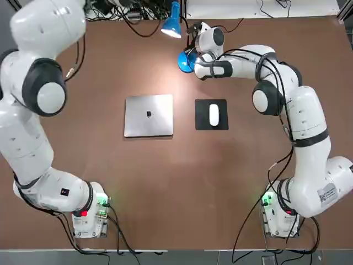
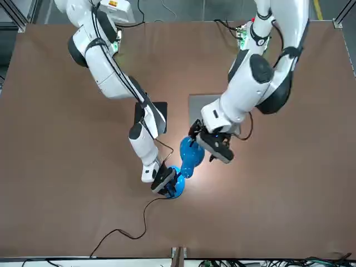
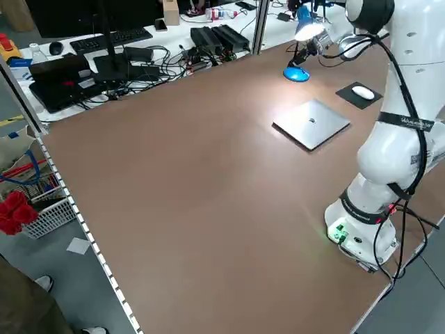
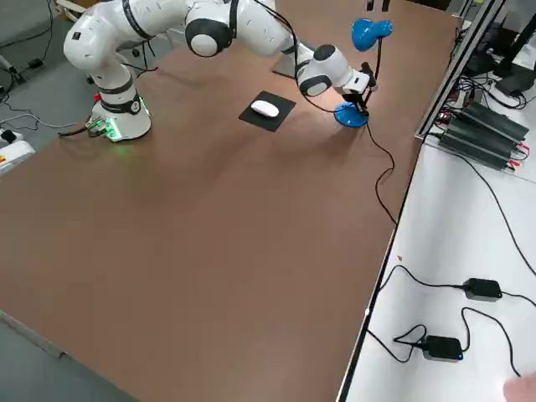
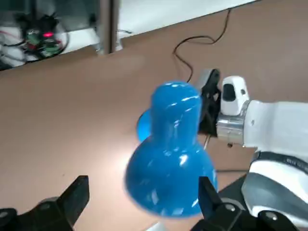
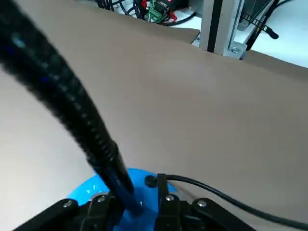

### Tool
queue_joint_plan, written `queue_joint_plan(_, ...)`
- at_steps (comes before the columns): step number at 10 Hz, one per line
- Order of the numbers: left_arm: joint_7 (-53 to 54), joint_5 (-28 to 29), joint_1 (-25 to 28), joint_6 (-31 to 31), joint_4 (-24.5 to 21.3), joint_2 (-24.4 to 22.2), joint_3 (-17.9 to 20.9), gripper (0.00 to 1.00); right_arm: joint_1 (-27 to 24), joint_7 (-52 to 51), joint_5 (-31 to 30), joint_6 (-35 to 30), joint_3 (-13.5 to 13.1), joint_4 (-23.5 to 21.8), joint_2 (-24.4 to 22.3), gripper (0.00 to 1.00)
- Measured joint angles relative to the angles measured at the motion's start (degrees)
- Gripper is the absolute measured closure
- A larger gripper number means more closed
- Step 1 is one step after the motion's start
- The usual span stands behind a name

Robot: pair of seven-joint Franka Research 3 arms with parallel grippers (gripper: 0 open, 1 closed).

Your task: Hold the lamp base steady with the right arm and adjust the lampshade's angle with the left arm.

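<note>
The lamp stands at the table's far edge. Its round blue lamp base [image 1: 185, 61] [image 2: 176, 190] carries a thin black neck [image 6: 86, 125] up to the blue cone lampshade [image 1: 172, 25] [image 2: 191, 156], which is lit. My right gripper [image 2: 167, 182] [image 6: 132, 204] sits low on the base, with its fingers [image 6: 166, 202] narrowly apart on either side of the neck's foot. My left gripper [image 2: 208, 146] [image 5: 142, 192] hovers beside the lampshade [image 5: 168, 163], open wide. The shade lies between its fingers with a gap on one side.
A closed silver laptop [image 1: 148, 115] and a white mouse [image 1: 214, 115] on a black pad [image 1: 201, 125] lie mid-table, nearer my bases. The lamp's black cord [image 2: 128, 231] trails off the far edge, where cables and power bricks [image 4: 469, 126] crowd a white bench.
</note>
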Motion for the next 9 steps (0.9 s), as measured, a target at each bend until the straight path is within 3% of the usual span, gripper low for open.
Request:
queue_joint_plan(4,0.24,-0.08,14.19,-21.88,1.8,-10.05,0.2,0.0,-0.02,1.61,0.02,-0.14,-0.46,0.31,0.06,0.5)
queue_joint_plan(9,8.66,-0.15,29.99,-31.84,2.46,-15.71,0.51,0.0,0.04,2.09,0.02,-0.14,-0.58,1.22,0.03,0.46)
